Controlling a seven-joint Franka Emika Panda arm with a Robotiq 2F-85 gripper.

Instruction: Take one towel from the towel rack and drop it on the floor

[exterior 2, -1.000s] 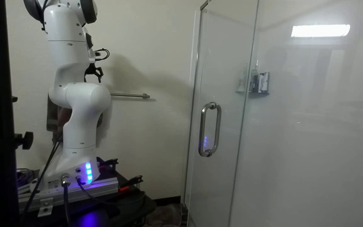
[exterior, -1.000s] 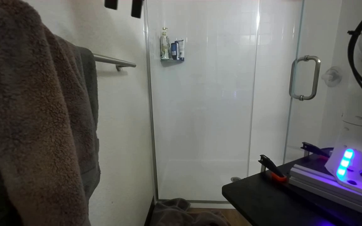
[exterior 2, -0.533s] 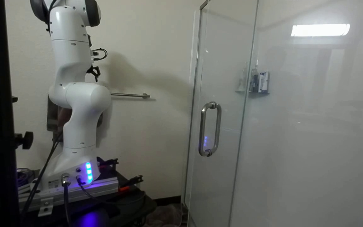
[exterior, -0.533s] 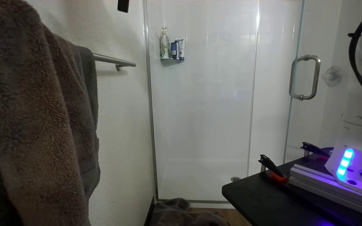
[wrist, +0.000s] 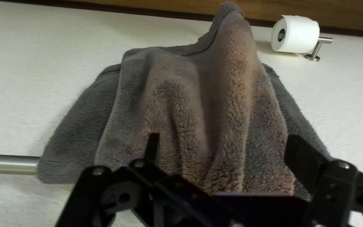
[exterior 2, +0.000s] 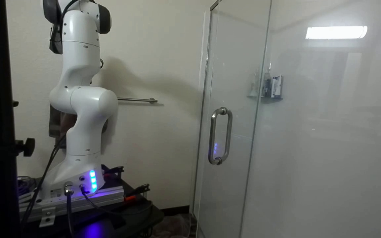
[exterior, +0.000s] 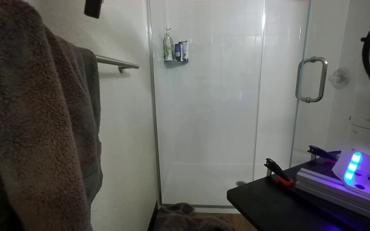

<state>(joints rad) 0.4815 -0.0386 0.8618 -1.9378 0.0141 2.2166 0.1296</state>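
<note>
Reading the wrist view from its left edge, I meet the metal rail (wrist: 8,164) first, bare up to where the gray towel (wrist: 77,135) hangs over it. If I come down on that bare stretch, I expect to jam against metal instead of reaching cloth. Next is the brown towel (wrist: 181,104), draped over the gray one on the same rail, so I judge the grab is not yet made. The gripper (wrist: 224,137) stands spread wide in front of it, with nothing in its hold that I can see; whether the tips touch the fluff, I can't tell. Depth is my main worry: pinching too shallow would catch loose fluff that slips, and too deep could bite both layers, so two towels come off rather than one. Farther right, near the brown towel's low corner, sits the toilet roll (wrist: 298,34), which a swinging hem might knock.

In an exterior view, a heap of cloth (exterior: 185,221) lies on the wooden floor (exterior: 241,221); a dropped towel could get muddled with it. To the right is the black table (exterior: 262,205), and letting go over that would leave the towel short of the floor.
</note>
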